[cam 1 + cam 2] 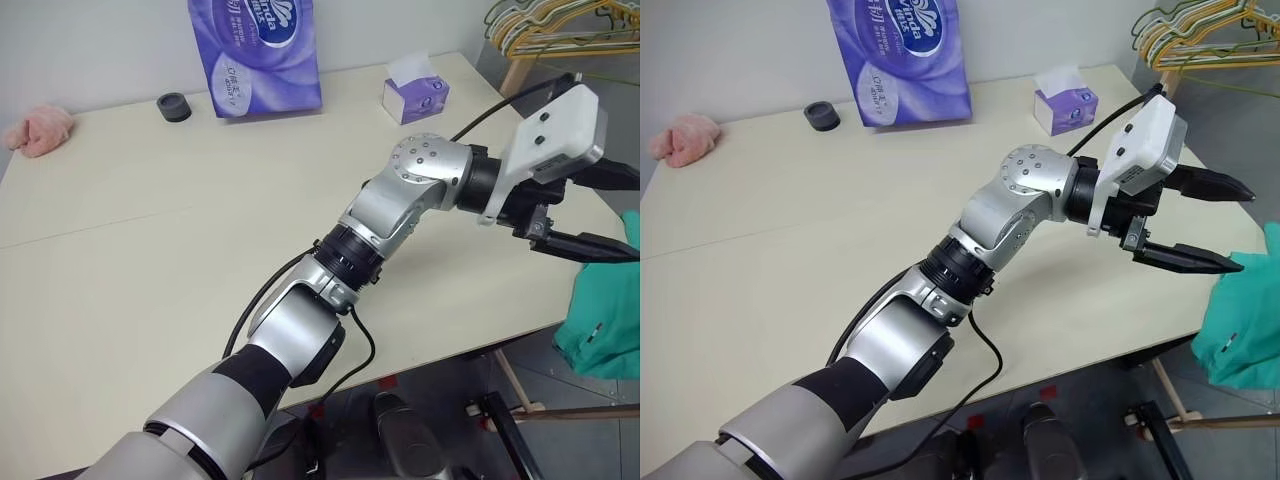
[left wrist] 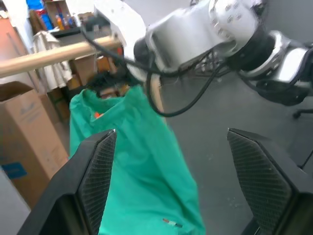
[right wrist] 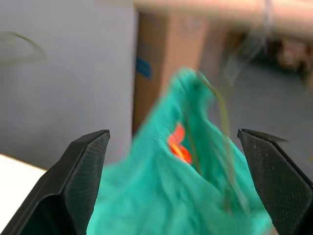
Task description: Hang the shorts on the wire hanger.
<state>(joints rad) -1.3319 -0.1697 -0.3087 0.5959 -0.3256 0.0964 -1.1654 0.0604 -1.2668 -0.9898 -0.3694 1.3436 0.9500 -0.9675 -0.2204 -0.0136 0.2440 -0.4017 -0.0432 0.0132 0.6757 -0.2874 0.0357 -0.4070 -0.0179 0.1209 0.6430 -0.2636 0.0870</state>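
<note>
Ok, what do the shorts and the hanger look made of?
The shorts: thin, soft woven fabric, matte teal, judging by its loose folds and gathers. The wire hanger: a thin olive strand running through them, probably coated metal wire, though it is too blurred to be sure.

Cream table (image 1: 150,260), pink cloth (image 1: 38,130), black cap (image 1: 174,106), purple tissue pack (image 1: 255,55), tissue box (image 1: 415,95)

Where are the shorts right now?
The shorts hang off the table's right edge, just beyond the open left gripper; the left wrist view shows them under a wooden rail.
</note>
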